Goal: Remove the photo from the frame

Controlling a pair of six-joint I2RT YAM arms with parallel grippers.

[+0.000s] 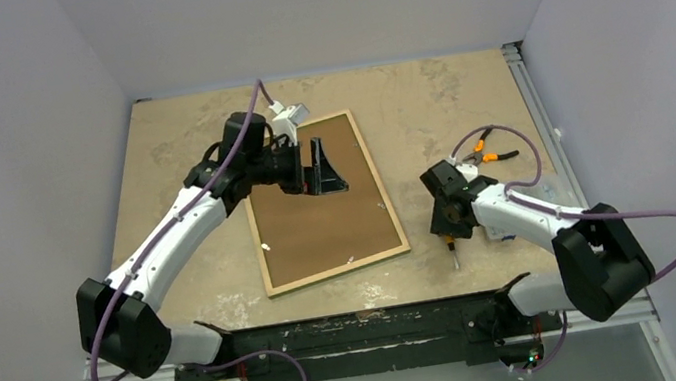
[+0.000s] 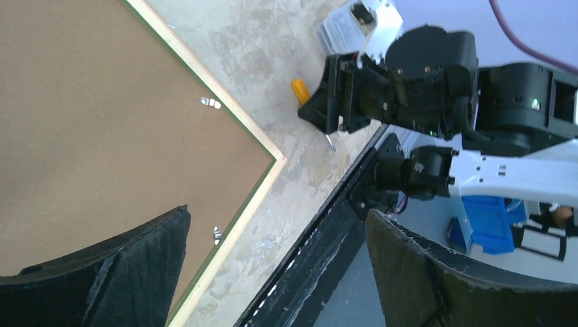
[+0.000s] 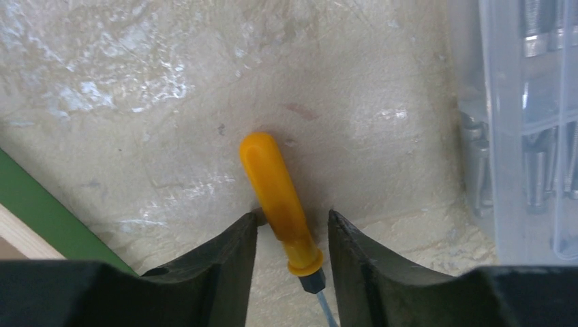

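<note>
Top camera looks down; both close wrist cameras catch the frame (image 3: 34, 204)

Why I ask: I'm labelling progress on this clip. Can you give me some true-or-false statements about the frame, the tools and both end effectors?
1. The thin green rectangular picture frame lies face down, with the photo showing its brown fibreboard back. True.
2. The left end effector is shut on the frame's edge. False: it is open above the fibreboard back and grips nothing.
3. The right end effector straddles the yellow-handled screwdriver. True; its jaws are open.
4. The orange-handled pliers rest on the photo's back. False: they lie on the beige table, to the right of the frame.
</note>
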